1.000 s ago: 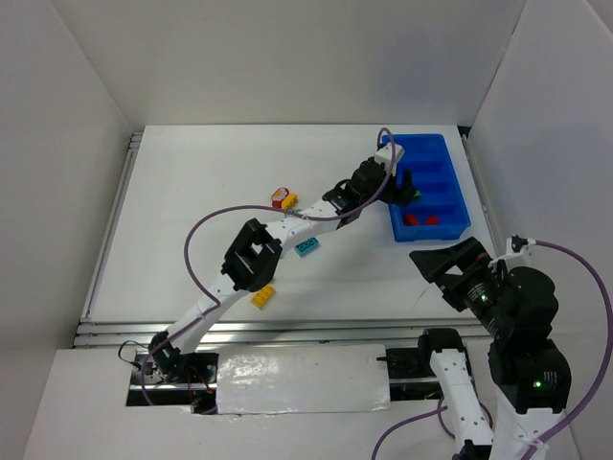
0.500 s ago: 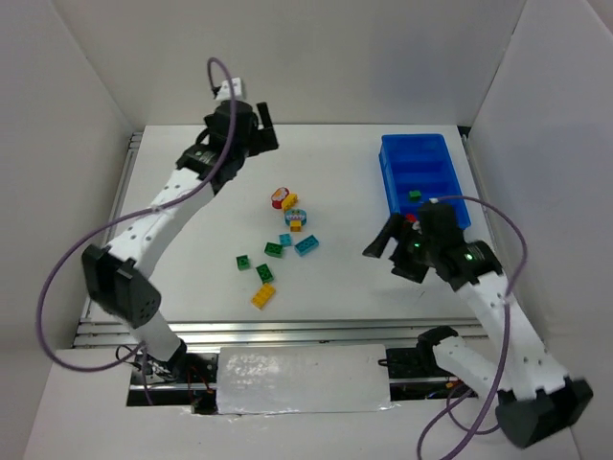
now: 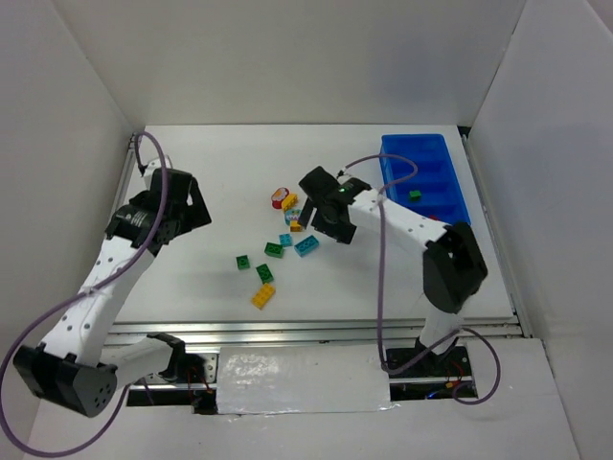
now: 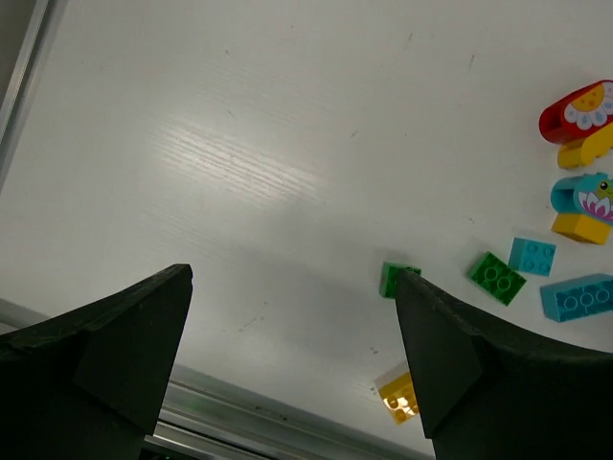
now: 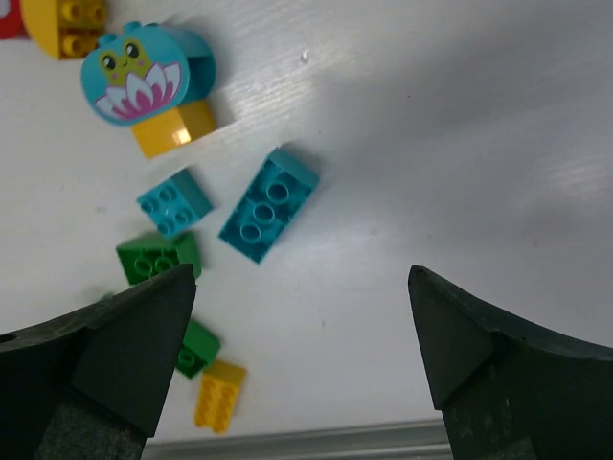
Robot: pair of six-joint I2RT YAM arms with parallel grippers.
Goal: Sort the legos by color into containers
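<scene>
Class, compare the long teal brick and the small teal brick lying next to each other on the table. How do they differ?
Size: the long teal brick is clearly longer than the small teal brick. Shape: the long one is oblong, the small one nearly square. Studs: the small one shows four, the long one none. Shared: both are teal and lie flat on the table.

White arms, black joints, purple cables, seemingly matte-black gripper fingers.
</scene>
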